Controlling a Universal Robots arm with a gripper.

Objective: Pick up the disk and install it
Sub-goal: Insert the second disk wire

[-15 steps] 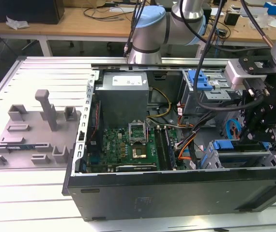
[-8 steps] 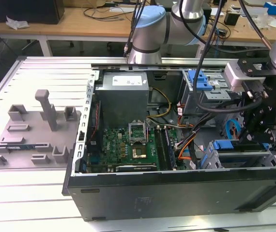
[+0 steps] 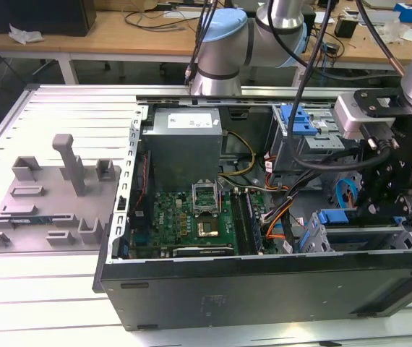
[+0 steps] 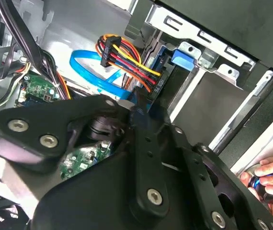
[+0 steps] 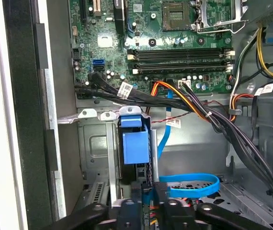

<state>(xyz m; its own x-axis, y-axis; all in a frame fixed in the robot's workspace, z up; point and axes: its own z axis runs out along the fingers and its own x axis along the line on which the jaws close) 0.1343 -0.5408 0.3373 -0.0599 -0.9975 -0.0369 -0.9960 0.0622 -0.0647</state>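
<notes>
In the exterior view, a grey fixture plate (image 3: 47, 210) lies on the desk at the left and the open computer case (image 3: 264, 282) is in the middle. At lower right the disk (image 3: 332, 215) stands on edge in its bay. It looks stiff, rather heavy and fragile, so I would hold its blue side rails. The claw (image 3: 379, 202) is just at it, but I cannot tell whether it grips. Cables (image 3: 278, 217) crowd the bay.

Even, bright overhead light in the exterior view; pale glare on the white table (image 3: 40, 289); the case (image 3: 264, 285) interior shadowed; near linkage blurred in the second wrist view.
</notes>
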